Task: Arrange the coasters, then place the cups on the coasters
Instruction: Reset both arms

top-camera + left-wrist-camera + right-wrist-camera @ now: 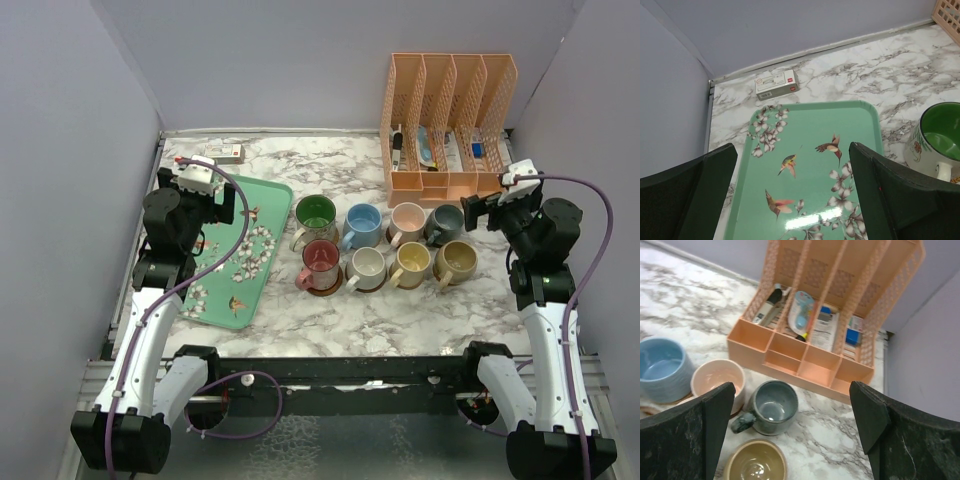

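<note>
From above, the eight cups (366, 268) stand in two rows of four at mid-bench (400, 325): green cup (315, 212), blue cup (363, 223), pink cup (407, 219) and grey-teal cup (444, 222) in the far row, with red cup (320, 263), cream cup (369, 263), yellow cup (411, 262) and tan cup (458, 260) nearer. Brown coasters (323, 289) peek out under the near-row cups; under the far ones they are hard to make out. The left pincer (226, 206) hangs over the floral tray (272, 196) at left. The right pincer (479, 212) hangs just right of the grey-teal cup, near the peach organiser (450, 186). The left wrist view shows its jaws spread wide with nothing between them, the tray below and the green cup at the right edge. The right wrist view likewise shows jaws released and empty above the grey-teal cup, whose coaster I cannot see. The task looks to be at its last check. The next move calls only for confirming that each cup sits on a disc, and re-seating the grey-teal one if not.
</note>
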`<control>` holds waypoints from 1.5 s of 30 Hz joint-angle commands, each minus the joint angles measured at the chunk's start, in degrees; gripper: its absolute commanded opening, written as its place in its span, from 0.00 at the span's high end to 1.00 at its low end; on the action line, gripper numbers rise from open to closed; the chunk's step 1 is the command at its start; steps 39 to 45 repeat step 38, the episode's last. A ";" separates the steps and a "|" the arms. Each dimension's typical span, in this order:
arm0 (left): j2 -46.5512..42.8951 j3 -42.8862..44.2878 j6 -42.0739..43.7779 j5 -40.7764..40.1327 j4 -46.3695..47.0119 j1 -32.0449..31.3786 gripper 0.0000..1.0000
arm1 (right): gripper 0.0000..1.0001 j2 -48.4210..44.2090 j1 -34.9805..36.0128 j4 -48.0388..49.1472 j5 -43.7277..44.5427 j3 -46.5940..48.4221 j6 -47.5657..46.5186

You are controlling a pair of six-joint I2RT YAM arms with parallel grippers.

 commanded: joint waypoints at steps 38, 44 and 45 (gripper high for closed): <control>1.42 5.38 -0.73 1.26 1.51 0.48 0.01 | 0.00 -1.86 -0.41 -1.08 -3.67 5.33 1.05; 1.42 5.38 -0.73 1.26 1.51 0.48 0.01 | 0.00 -1.86 -0.41 -1.08 -3.67 5.33 1.05; 1.42 5.38 -0.73 1.26 1.51 0.48 0.01 | 0.00 -1.86 -0.41 -1.08 -3.67 5.33 1.05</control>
